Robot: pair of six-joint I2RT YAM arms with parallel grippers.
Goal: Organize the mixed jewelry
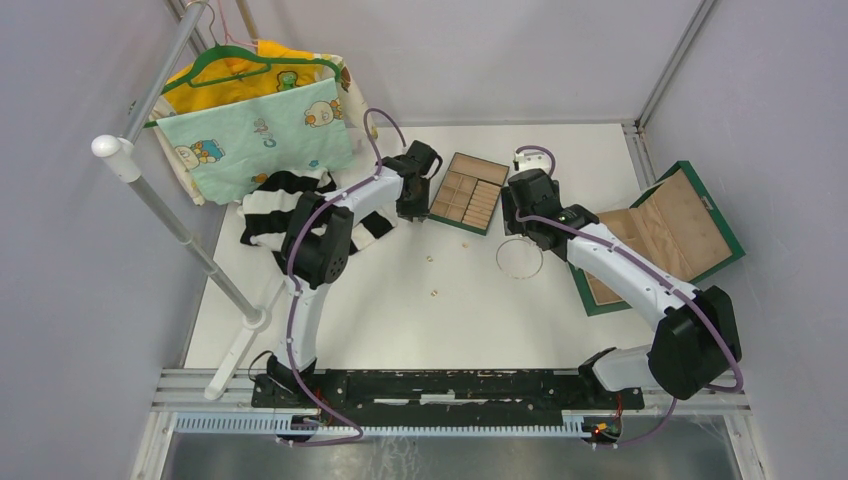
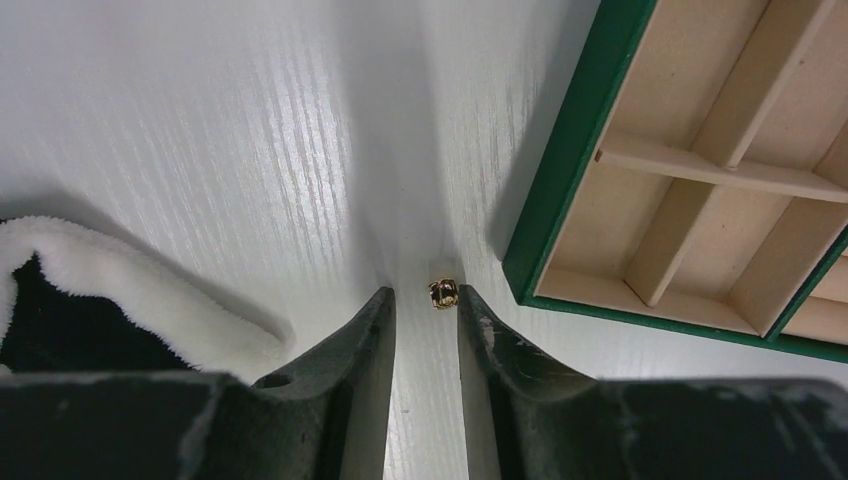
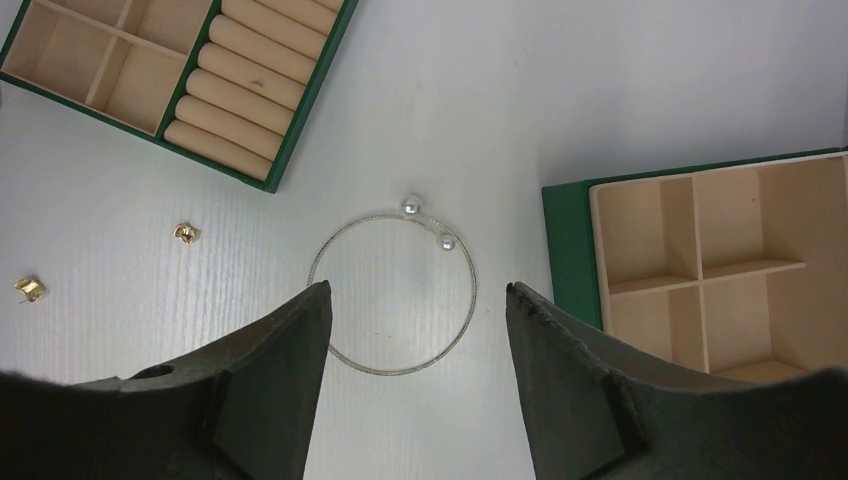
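Standing narrowly parted, the left claw [image 2: 425, 292] grips nothing; a tiny gold piece [image 2: 443, 293] lies on the table just past its tips, with the green-rimmed tray [image 2: 560, 170] beyond to the right. The right claw [image 3: 416, 290] gapes wide and empty, and the silvery hoop [image 3: 409, 206] lies flat between and ahead of its fingers.

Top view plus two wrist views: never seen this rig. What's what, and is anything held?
A left arm and a right arm are bolted at the near edge of the table. The top view looks down from above them. Each other picture comes from a camera on one wrist, looking past its own claw. The left claw stands narrowly open at a tiny gold piece beside the green-rimmed tray. The right claw hangs wide open over a silvery hoop with two pearls. More gold pieces lie loose, and a second open box sits on the right. Nothing looks gripped.
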